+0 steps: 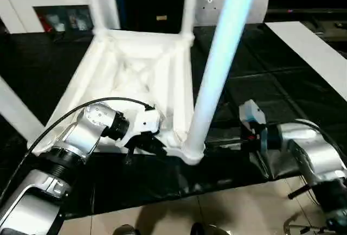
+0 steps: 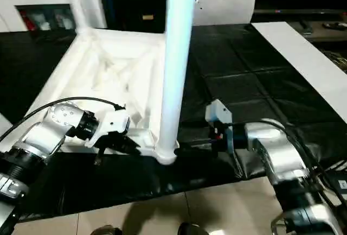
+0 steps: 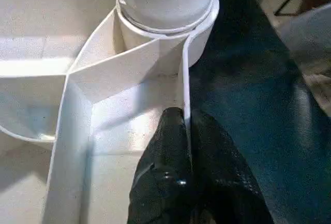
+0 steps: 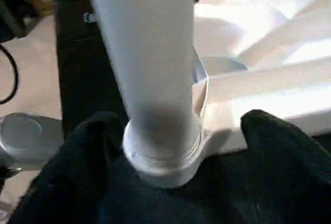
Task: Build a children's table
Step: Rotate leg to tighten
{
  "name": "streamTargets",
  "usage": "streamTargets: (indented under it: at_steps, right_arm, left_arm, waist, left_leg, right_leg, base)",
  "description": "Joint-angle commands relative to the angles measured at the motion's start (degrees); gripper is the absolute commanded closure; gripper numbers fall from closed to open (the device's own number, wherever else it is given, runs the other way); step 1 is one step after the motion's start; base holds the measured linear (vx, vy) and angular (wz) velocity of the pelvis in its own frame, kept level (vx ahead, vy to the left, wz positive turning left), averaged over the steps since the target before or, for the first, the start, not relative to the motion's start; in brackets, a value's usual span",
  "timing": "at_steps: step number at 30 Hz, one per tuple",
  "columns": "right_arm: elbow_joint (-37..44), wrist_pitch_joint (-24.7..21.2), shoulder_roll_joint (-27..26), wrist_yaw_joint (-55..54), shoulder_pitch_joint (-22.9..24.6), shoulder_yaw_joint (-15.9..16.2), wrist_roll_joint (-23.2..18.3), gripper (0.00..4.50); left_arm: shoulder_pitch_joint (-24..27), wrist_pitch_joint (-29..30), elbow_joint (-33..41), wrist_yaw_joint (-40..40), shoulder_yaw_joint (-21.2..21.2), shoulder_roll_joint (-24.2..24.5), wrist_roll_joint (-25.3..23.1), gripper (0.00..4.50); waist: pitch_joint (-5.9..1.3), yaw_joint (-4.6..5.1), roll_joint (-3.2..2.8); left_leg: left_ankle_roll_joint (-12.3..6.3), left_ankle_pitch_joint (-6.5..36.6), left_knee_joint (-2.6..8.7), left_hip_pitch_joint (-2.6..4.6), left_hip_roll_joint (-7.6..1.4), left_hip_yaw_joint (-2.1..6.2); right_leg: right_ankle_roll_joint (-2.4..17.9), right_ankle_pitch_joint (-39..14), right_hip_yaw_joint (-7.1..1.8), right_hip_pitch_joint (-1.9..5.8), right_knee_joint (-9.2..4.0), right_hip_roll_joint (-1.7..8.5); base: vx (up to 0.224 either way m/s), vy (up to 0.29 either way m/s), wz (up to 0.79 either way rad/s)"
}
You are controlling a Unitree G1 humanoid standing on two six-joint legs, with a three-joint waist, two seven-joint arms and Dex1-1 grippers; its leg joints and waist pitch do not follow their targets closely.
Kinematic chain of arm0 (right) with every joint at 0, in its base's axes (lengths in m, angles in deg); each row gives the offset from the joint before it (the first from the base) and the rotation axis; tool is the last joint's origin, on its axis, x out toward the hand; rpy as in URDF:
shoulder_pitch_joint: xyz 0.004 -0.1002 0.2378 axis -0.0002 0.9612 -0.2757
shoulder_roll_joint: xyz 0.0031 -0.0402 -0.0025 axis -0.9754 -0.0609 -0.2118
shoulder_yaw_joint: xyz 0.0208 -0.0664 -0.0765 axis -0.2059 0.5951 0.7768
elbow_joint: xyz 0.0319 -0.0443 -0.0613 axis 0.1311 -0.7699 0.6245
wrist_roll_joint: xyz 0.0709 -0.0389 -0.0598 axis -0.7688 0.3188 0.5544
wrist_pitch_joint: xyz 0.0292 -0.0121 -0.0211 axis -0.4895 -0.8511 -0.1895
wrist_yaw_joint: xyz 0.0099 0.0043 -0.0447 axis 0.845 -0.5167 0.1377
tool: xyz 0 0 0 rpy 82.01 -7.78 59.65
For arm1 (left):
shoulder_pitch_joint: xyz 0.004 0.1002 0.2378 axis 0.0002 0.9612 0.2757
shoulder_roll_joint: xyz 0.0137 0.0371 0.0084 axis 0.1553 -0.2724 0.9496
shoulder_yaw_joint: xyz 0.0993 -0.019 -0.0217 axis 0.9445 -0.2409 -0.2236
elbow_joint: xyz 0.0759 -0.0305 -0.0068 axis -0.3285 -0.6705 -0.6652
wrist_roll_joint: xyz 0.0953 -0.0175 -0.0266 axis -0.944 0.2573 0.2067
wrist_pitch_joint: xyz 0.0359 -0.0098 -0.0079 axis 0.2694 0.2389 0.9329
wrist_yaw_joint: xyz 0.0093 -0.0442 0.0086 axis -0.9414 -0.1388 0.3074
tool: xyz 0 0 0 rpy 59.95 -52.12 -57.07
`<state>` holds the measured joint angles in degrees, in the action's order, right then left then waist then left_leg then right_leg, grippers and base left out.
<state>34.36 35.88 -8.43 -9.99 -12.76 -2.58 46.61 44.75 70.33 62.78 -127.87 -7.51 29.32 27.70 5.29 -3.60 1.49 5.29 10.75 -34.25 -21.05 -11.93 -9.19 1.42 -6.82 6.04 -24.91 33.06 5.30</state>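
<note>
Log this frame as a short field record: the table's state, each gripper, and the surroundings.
tabletop: white tabletop lies upside down on a black mat
legs fitted: near-corner leg stands in its socket; two far legs also upright
left gripper: left gripper shut on the tabletop rim beside the near socket
right gripper: right gripper, fingers apart either side of the near leg's base
surroundings: flat white board on the mat to the right
</note>
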Motion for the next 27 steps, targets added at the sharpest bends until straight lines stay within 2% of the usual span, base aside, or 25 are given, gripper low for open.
streamTargets:
  at_steps: [1,5,8,9,10,19,22,25,27]
  right_arm:
    - [-1.63,0.96,-0.47,2.13,-1.23,1.63,0.34,0.76]
    - [-5.28,2.64,-2.38,3.39,-3.43,3.25,0.74,1.01]
    - [-6.92,2.74,-3.31,4.04,-4.36,3.71,0.80,1.37]
    - [-7.01,2.72,-3.35,4.13,-4.40,3.73,0.78,1.37]
    - [-7.32,1.74,-3.79,5.25,-4.87,3.90,0.35,1.55]
    - [-7.02,-1.21,-3.53,8.41,-4.76,4.84,-1.44,2.24]
    - [-4.58,-4.23,-3.61,8.01,-3.37,4.13,-3.35,2.41]
    - [0.40,-7.89,-4.41,4.90,0.03,2.76,-5.51,2.43]
    - [4.60,-8.89,-5.96,-0.99,3.54,2.13,-4.73,2.45]
  left_arm:
    - [-1.67,-1.65,1.19,-3.38,2.35,-0.74,0.30,4.50]
    - [-1.94,-2.50,0.44,-3.78,2.51,-0.81,0.13,4.50]
    - [-1.96,-2.86,0.17,-3.85,2.56,-0.72,0.08,4.50]
    - [-1.96,-2.87,0.16,-3.85,2.57,-0.71,0.08,4.50]
    - [-1.98,-2.97,0.03,-3.74,2.48,-0.66,0.02,4.50]
    - [-1.86,-2.85,-0.23,-3.12,2.24,-0.59,0.05,4.50]
    - [-1.50,-0.81,0.11,-1.62,1.56,-0.95,0.30,4.50]
    - [-0.37,3.44,2.04,1.41,0.17,-1.97,1.14,4.50]
    - [0.61,7.36,3.96,4.88,-1.03,-3.30,1.60,4.50]
  waist:
    - [-4.82,0.30,0.23]
    - [-4.87,0.38,0.25]
    - [-4.86,0.50,0.34]
    - [-4.94,0.47,0.52]
    - [-4.95,0.39,0.44]
    - [-5.21,0.14,0.44]
    - [-5.28,-0.02,0.36]
    - [-5.25,-0.38,0.42]
    - [-5.25,-0.52,0.48]
  left_leg:
    - [-4.34,10.43,3.88,0.46,-1.13,-0.69]
    - [-4.14,10.77,3.86,0.40,-1.14,-0.67]
    - [-3.86,10.92,3.90,0.28,-1.08,-0.68]
    - [-3.88,10.79,3.83,0.36,-1.10,-0.75]
    - [-3.86,10.63,3.84,0.38,-1.11,-0.74]
    - [-4.00,9.28,3.73,0.29,-1.15,-0.84]
    - [-3.95,9.05,3.71,0.35,-1.20,-0.86]
    - [-3.72,8.53,3.75,0.48,-1.24,-0.92]
    - [-3.60,8.44,3.81,0.46,-1.24,-0.91]
  right_leg:
    - [10.84,-21.62,-2.74,4.09,-3.50,2.63]
    - [11.00,-21.58,-2.81,4.10,-3.39,2.64]
    - [10.68,-22.36,-2.82,4.16,-3.40,2.60]
    - [10.60,-22.29,-2.86,4.13,-3.41,2.61]
    - [10.48,-22.37,-2.90,4.16,-3.36,2.63]
    - [11.27,-19.98,-2.93,4.27,-3.01,2.58]
    - [11.42,-19.63,-2.93,4.28,-2.92,2.55]
    - [11.20,-19.03,-3.12,4.30,-2.92,2.56]
    - [10.73,-19.62,-3.15,4.18,-2.96,2.64]
  base:
    - [0.000,0.000,0.00]
    - [0.000,0.000,0.00]
    - [0.000,0.000,0.00]
    - [0.000,0.000,0.00]
    - [0.000,0.000,0.00]
    - [0.000,0.000,0.00]
    - [0.000,0.000,0.00]
    - [0.000,0.000,0.00]
    - [0.000,0.000,0.00]
